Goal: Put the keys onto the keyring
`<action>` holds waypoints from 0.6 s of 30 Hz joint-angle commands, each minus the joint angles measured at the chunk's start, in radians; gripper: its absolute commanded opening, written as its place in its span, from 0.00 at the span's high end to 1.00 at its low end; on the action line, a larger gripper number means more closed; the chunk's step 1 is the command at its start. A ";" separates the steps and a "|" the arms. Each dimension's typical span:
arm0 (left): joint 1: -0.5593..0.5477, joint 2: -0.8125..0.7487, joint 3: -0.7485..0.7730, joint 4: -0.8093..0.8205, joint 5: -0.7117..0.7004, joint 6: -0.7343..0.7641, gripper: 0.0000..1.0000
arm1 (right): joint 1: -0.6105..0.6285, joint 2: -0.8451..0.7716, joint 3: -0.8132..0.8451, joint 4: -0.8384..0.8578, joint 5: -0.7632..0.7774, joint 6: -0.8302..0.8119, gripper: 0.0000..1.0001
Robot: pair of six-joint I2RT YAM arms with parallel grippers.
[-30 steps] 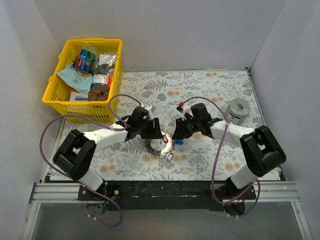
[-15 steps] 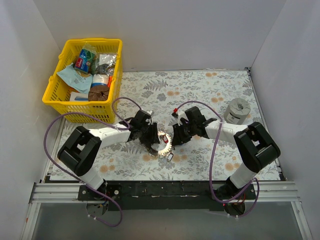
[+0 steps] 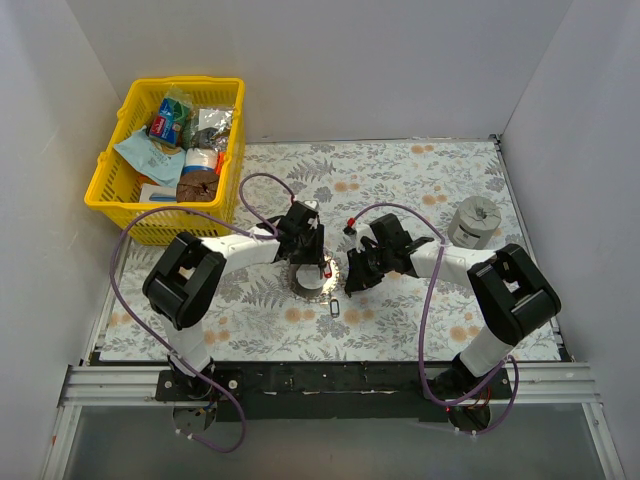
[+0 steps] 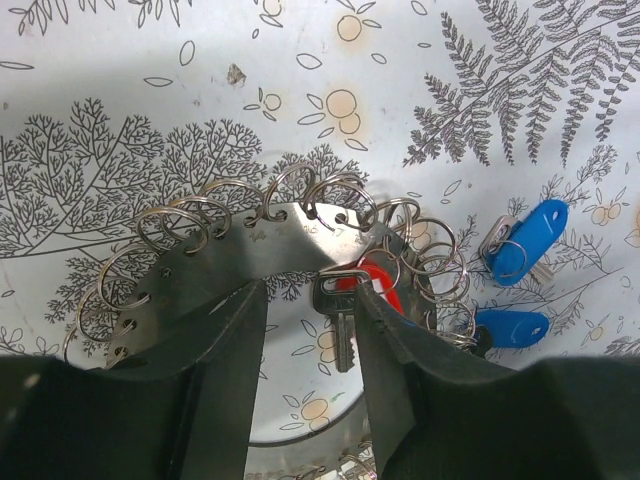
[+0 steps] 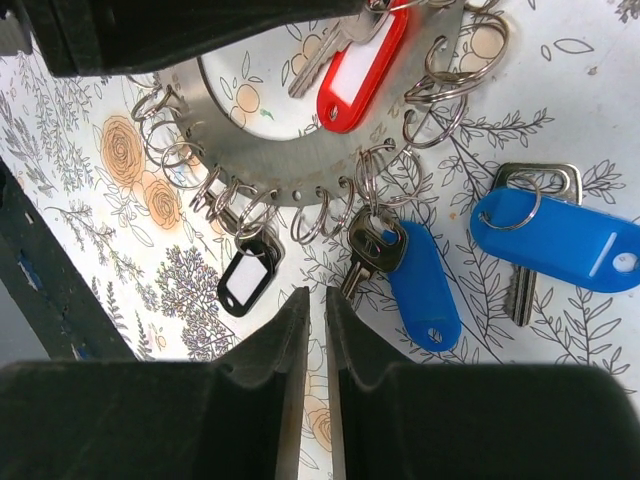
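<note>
From above, the keyring [image 3: 313, 283] lies on the table [image 3: 420, 180] near the middle. Your left hand [image 3: 309, 266] is over its far side and your right hand [image 3: 350, 283] is just to its right. The only container is the yellow basket [image 3: 186, 82] at the far left. It holds packets [image 3: 170, 125] and other wrapped goods, with no keys in it that you can make out. A grey cylinder [image 3: 472, 222] stands well apart on the right.

In the left wrist view, your left hand stands about half open. Its fingers [image 4: 230, 380] straddle the flat band of the keyring, and nothing is pinched between them. The red key [image 4: 372, 283] hangs in that gap and seems to be looped on one of the small split rings along the rim.

In the right wrist view, your right hand is almost closed. Only a slit is left between its fingers [image 5: 265, 370], and nothing is in it. It hovers over bare table just beside the rim. A black tag [image 5: 243, 283] hangs from one rim loop. The nearer blue key [image 5: 405, 275] looks hooked on another loop. The loose blue key [image 5: 555, 243] lies on the table just beside the keyring. It has its own small ring but is not joined to the rim.

By this reading you have three keys on and one blue key left to thread.
</note>
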 commanded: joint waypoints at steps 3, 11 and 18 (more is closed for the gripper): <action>0.003 0.018 -0.041 -0.055 -0.027 0.027 0.58 | 0.006 -0.042 -0.003 -0.006 -0.013 0.005 0.78; 0.003 -0.114 -0.099 -0.002 0.043 0.022 0.52 | 0.006 -0.043 -0.011 0.046 -0.041 0.047 0.67; 0.003 -0.164 -0.135 0.017 0.045 0.000 0.50 | 0.015 -0.023 0.011 0.067 -0.036 0.093 0.66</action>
